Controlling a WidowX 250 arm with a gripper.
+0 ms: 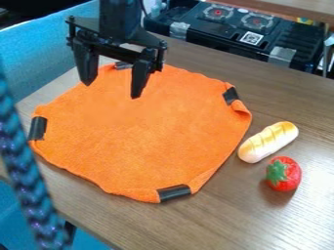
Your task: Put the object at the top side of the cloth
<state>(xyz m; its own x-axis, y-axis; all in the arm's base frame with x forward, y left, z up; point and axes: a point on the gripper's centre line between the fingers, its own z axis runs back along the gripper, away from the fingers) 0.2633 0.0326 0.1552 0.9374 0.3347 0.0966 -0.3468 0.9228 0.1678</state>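
Note:
My gripper hangs over the upper left part of the orange cloth, its two fingers spread apart with nothing between them. The cloth lies on the brown table, held by black tape at its corners. To the right of the cloth, a toy bread roll rests on the bare table. Just below the roll sits a red toy strawberry with a green leafy top. Neither toy is on the cloth.
A black stove-like box stands behind the table at the top right. A braided blue and black cord runs down the left side in the foreground. Blue fabric lies beyond the table's left edge.

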